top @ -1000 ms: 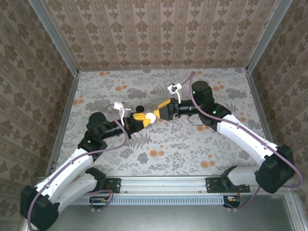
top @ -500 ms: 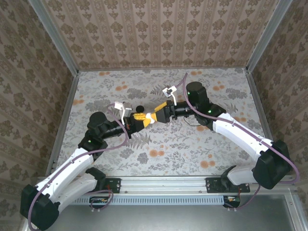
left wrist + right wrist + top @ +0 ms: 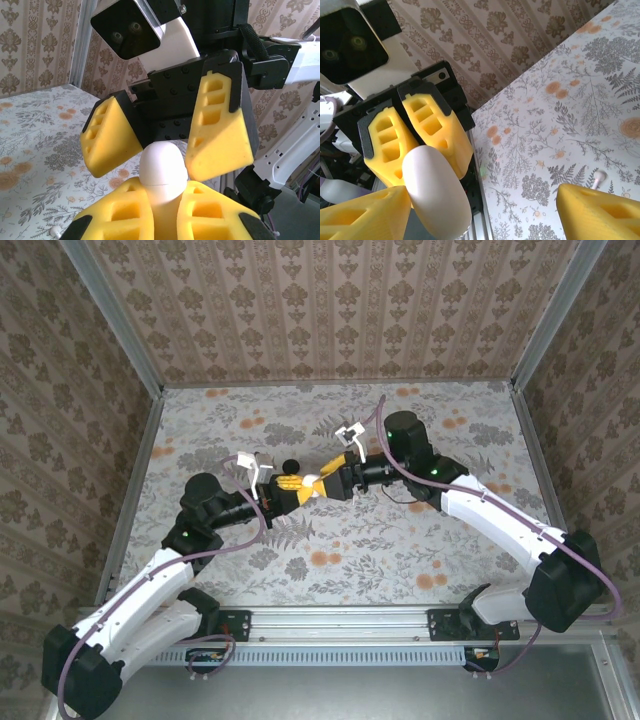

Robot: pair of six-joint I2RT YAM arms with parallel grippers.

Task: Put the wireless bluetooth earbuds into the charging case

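Observation:
My left gripper (image 3: 298,492) is shut on the white egg-shaped charging case (image 3: 161,167), which sticks out from between its yellow fingers (image 3: 125,212), lid closed. My right gripper (image 3: 322,483) faces it, open, its fingers (image 3: 220,125) straddling the case's rounded end. In the right wrist view the case (image 3: 435,192) lies against one finger (image 3: 365,215) and far from the other (image 3: 600,210). A tiny white stemmed piece (image 3: 597,178), like an earbud, lies on the table.
Both grippers meet above the middle of the floral table (image 3: 350,540). A small black round object (image 3: 290,466) sits just behind the left gripper. Patterned walls enclose the table, with a metal rail (image 3: 330,620) along the near edge.
The right gripper has moved left toward the left gripper, and its open fingers now straddle the end of the case. The left arm has stayed still.

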